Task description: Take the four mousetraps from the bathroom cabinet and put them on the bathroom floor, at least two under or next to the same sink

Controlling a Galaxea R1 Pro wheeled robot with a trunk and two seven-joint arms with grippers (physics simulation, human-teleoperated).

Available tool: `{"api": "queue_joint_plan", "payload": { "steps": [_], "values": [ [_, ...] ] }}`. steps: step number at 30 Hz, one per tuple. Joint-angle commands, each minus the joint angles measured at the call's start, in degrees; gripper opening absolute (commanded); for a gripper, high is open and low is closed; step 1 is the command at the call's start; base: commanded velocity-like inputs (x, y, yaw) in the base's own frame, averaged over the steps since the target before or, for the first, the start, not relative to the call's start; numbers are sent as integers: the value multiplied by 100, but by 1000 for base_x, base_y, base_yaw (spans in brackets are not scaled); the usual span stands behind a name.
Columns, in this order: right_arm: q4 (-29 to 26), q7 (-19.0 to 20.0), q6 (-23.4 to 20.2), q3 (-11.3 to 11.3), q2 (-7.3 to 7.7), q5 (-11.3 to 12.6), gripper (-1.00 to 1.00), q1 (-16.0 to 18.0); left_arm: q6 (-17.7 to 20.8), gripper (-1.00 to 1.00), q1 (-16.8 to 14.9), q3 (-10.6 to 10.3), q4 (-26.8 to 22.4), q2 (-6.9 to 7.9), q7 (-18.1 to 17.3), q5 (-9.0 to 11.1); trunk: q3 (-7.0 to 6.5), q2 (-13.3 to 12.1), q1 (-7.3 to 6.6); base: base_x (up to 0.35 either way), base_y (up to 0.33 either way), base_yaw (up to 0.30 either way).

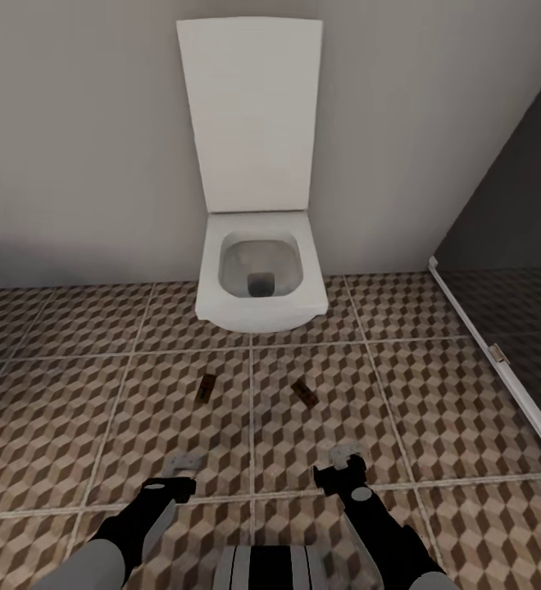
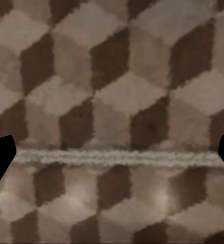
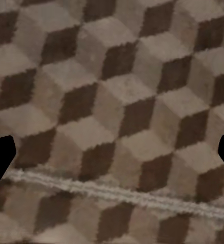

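Head view gives us the whole scene: two mousetraps on the bathroom floor (image 1: 98, 426) ahead of the toilet (image 1: 258, 270). The left mousetrap (image 1: 206, 387) and the right mousetrap (image 1: 304, 392) lie well apart, one on each side of a grout line (image 1: 252, 410) running toward the toilet. Both lie flat, small brown boards with darker parts on top; too small for us to make out wire or red marks.

Wrist views add close floor detail the head view lacks. Left wrist view: cube-pattern tile (image 2: 112, 81) with a pale grout line (image 2: 117, 157) crossing it, dark fingertips (image 2: 0, 162) at both edges, wide apart with bare floor between them. Right wrist view: same tile pattern (image 3: 117, 91), grout line (image 3: 112, 193) running on a slant, fingertips (image 3: 1, 160) again at both edges, wide apart.

So we read the left end effector (image 1: 184, 464) and the right end effector (image 1: 346, 452) as released, both held low over the floor near us, short of the mousetraps, each just above a cross grout line.

Room: grey wall (image 1: 74, 147) behind the toilet, lid (image 1: 252, 115) raised against it, bowl open. Dark panel with a white frame (image 1: 500, 369) runs along our right.
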State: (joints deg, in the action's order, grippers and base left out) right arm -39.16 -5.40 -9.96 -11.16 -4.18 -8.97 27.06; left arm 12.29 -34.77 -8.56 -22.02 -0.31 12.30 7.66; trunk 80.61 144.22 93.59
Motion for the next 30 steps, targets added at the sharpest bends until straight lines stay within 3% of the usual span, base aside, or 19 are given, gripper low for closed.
{"api": "queue_joint_plan", "payload": {
  "steps": [1, 15, 18, 24, 30],
  "values": [
    [45, -29, 47, -19, 45, -49, 100, 1, -19, 100, -2, -50, 49, 8, 45, 60, -19, 0, -3, 0, 0, 0],
    [1531, -27, 1716, 6, 466, 20, 100, -3, -1653, 100, 5, -50, 1546, 14, 43, 60, -330, -19, -40, 0, 0, 0],
    [1800, -9, 2151, 8, 589, 130, 100, -5, -2172, 100, 5, -45, 2068, 36, 40, 60, -396, -23, -47, 0, 0, 0],
    [2154, 137, 2446, 7, 733, 434, 100, -3, -2916, 100, 10, -42, 2556, 128, 36, 73, -529, -31, -63, 0, 0, 0],
    [2392, 387, 2831, 3, 875, 735, 100, -4, -3140, 100, 28, -41, 2639, 179, 19, 83, -662, -39, -78, 0, 0, 0]
  ]
}}
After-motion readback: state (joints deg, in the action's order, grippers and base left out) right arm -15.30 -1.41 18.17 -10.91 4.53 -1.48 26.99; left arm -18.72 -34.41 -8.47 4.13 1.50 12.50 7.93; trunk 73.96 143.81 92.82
